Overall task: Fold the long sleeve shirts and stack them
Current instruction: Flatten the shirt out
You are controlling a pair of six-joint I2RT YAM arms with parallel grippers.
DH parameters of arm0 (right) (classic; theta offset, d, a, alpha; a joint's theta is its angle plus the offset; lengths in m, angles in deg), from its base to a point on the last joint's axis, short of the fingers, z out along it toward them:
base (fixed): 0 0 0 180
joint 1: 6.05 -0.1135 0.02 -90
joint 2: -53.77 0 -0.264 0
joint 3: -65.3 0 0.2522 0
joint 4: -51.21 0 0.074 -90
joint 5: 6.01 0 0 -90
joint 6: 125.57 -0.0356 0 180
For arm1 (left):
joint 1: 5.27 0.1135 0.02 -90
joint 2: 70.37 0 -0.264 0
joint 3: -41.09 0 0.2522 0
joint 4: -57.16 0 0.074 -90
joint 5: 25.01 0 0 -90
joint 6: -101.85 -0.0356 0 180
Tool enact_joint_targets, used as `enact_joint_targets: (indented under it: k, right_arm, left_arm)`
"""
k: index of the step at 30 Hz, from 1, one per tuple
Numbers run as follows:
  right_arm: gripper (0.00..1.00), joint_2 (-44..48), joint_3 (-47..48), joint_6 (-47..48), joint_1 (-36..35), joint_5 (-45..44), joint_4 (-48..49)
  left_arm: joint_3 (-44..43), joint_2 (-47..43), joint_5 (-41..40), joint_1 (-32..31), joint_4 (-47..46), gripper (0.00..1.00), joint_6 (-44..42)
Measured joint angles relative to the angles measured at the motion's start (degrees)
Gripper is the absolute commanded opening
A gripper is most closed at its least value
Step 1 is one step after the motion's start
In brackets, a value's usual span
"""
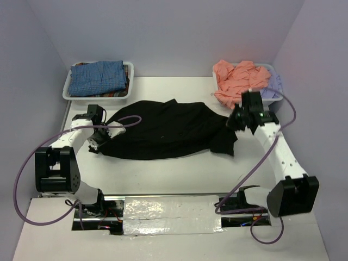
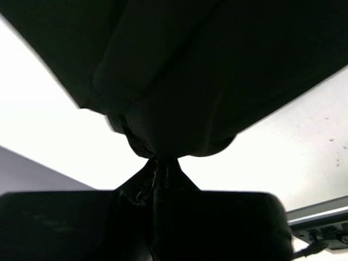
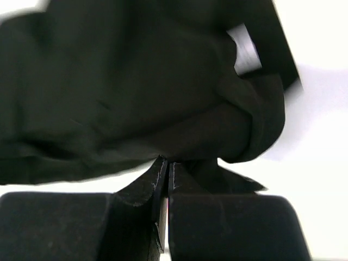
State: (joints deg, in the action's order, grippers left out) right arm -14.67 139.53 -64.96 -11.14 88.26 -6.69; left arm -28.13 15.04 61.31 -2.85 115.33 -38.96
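A large black long sleeve shirt lies spread and rumpled across the middle of the white table. At its left edge my left gripper is shut on the cloth. In the left wrist view the black fabric bunches right at the closed tips of the left gripper and lifts off the table. At the shirt's right edge my right gripper is shut too. The right wrist view shows the right gripper pinching a fold of the black shirt.
A white bin at the back left holds a folded blue-checked shirt. Another white bin at the back right holds a salmon-pink shirt and a pale lavender one. A foil strip lines the near edge between the arm bases.
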Motion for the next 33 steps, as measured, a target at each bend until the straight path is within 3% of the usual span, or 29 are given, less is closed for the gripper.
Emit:
enact_joint_targets:
  k: [5,6,7,8,9,13,14,16,18,20,21,22,24,26,28,29,30,33]
  right_arm:
    - [0.01,-10.29,18.8,3.23,-6.8,-2.29,2.58]
    - [0.1,-12.59,21.4,3.61,-8.17,-2.27,2.93]
    - [0.38,-15.34,24.33,3.87,-9.51,-2.21,2.84]
    - [0.54,-17.35,26.08,3.89,-10.27,-2.1,2.99]
    - [0.64,-20.57,28.52,4.28,-10.99,-1.97,2.86]
    - [0.73,-33.29,37.9,5.03,-11.72,-2.08,0.63]
    - [0.86,-36.02,39.56,5.18,-11.74,-2.23,-0.11]
    - [0.89,-38.47,39.87,5.6,-11.89,-3.17,-1.36]
    - [0.91,-37.66,37.18,6.12,-11.93,-4.46,-2.03]
    - [0.82,-33.92,31.71,6.08,-11.93,-5.4,-1.49]
    - [0.71,-30.99,27.8,5.86,-11.91,-5.68,-1.01]
    - [0.48,-27.85,23.69,5.66,-11.85,-5.68,-0.07]
    - [0.36,-20.17,14.51,4.11,-11.28,-4.76,0.74]
    - [0.48,-13.4,6.19,1.66,-10.21,-3.23,2.89]
    - [0.75,-7.85,-2.1,-0.92,-7.45,-1.46,4.85]
    - [0.81,-5.55,-6.21,-2.19,-5.51,-0.48,6.29]
    - [0.87,-4.2,-9.64,-3.32,-3.67,0.13,7.39]
    - [0.89,-3.17,-17.55,-6.36,1.29,2.08,9.9]
  left_arm:
    - [-1.09,0.0,0.02,0.0,-1.18,0.01,0.22]
    - [-0.98,0.0,0.0,0.0,-1.25,0.01,0.24]
    - [-0.72,-0.02,-0.02,0.0,-1.44,0.01,0.28]
    - [-0.46,-0.04,-0.07,0.0,-1.6,0.02,0.35]
    - [-0.2,-0.04,-0.09,0.0,-1.75,0.02,0.46]
    - [0.55,-0.04,-0.55,-0.09,-1.9,0.03,1.38]
    - [0.61,-0.04,-0.63,-0.11,-1.99,0.04,1.46]
    - [0.94,-0.11,-0.9,-0.11,-2.38,0.03,1.49]
    - [1.66,-0.17,-1.14,-0.11,-2.69,0.03,1.49]
    - [2.6,-0.2,-1.6,-0.11,-2.84,0.03,1.51]
    - [2.86,-0.2,-1.77,-0.11,-2.86,0.03,1.55]
    - [3.06,-0.2,-1.99,-0.11,-2.86,0.03,1.62]
    - [3.19,-0.2,-2.1,-0.11,-2.97,0.03,1.73]
    - [3.28,-0.2,-2.12,-0.11,-3.04,0.03,1.75]
    - [3.34,-0.2,-2.12,-0.11,-3.1,0.02,1.75]
    - [3.34,-0.2,-2.12,-0.11,-3.1,0.02,1.75]
    - [3.34,-0.2,-2.12,-0.11,-3.15,0.01,1.75]
    - [3.34,-0.15,-2.1,-0.11,-3.19,0.0,1.92]
